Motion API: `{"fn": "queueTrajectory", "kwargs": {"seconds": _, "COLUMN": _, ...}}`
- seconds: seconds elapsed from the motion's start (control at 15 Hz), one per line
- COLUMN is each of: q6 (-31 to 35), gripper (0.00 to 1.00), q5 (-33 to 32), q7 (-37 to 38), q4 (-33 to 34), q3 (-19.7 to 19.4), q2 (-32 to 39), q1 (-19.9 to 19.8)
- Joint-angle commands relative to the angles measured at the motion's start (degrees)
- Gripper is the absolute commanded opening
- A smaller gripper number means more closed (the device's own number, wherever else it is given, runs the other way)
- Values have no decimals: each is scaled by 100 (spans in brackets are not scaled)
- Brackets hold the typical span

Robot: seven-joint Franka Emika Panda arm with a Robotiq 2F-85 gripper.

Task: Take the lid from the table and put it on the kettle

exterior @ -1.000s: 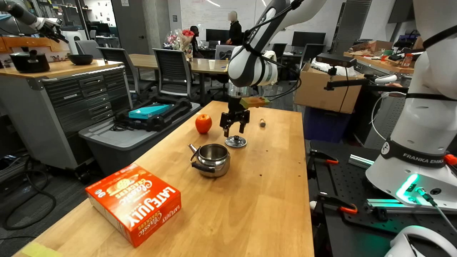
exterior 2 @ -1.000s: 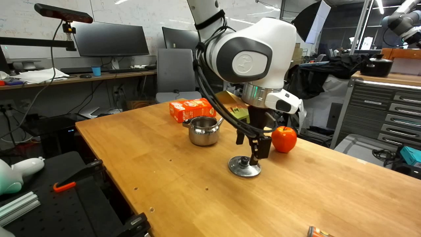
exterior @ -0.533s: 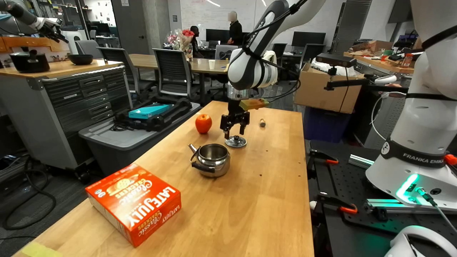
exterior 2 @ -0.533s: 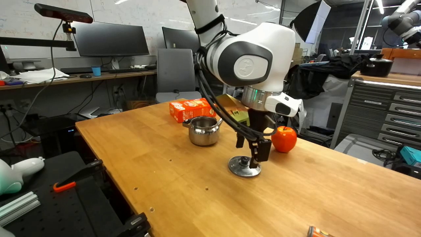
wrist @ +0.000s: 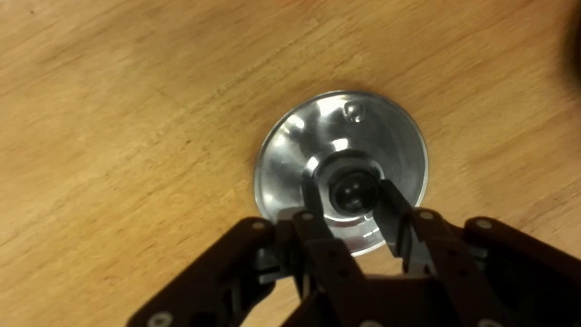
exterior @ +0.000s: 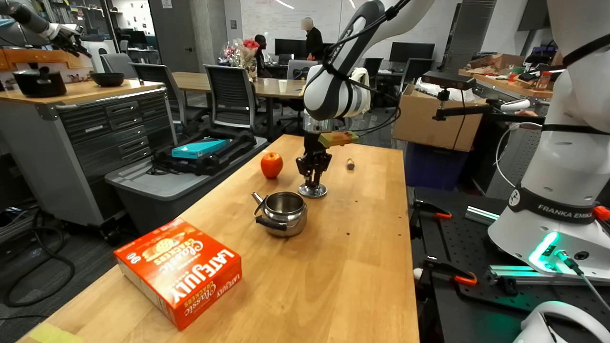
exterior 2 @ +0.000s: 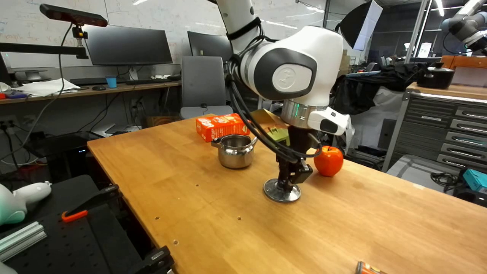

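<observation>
The lid (wrist: pixel 376 131), a shiny round disc with a black knob, lies flat on the wooden table (exterior: pixel 352 276). Over it my gripper (wrist: pixel 350 190) points down, its narrowed jaws straddling the knob. In the wrist view the right finger (wrist: pixel 392 215) meets the knob, while a thin strip of metal shows between the knob and the left finger (wrist: pixel 312 195). Both exterior views have the gripper (exterior: pixel 312 183) low at the lid (exterior 2: pixel 277 196). The kettle (exterior: pixel 286 223), small and steel with an uncovered top, stands near the lid; in the wrist view it cannot be made out.
A red apple (exterior: pixel 271 165) stands close to the arm. An orange-red cracker box (exterior: pixel 181 267) is beyond the kettle from the lid. A small cylinder (exterior: pixel 350 164) lies farther along the table. Something dark and blurred shows at the wrist view's right edge.
The gripper has come down a little, and over the last half second its jaws have drawn in around the knob. The lid has shifted very slightly. Kettle, apple and box have not moved.
</observation>
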Motion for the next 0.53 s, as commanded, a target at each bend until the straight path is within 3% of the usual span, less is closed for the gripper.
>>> {"fn": "queueTrajectory", "kwargs": {"seconds": 0.0, "q6": -21, "gripper": 5, "q5": -143, "q7": 175, "q4": 178, "q3": -55, "q2": 107, "q1": 63}}
{"fn": "queueTrajectory", "kwargs": {"seconds": 0.47, "q6": -148, "gripper": 7, "q5": -355, "q7": 276, "q4": 110, "q3": -161, "q2": -34, "q1": 190}}
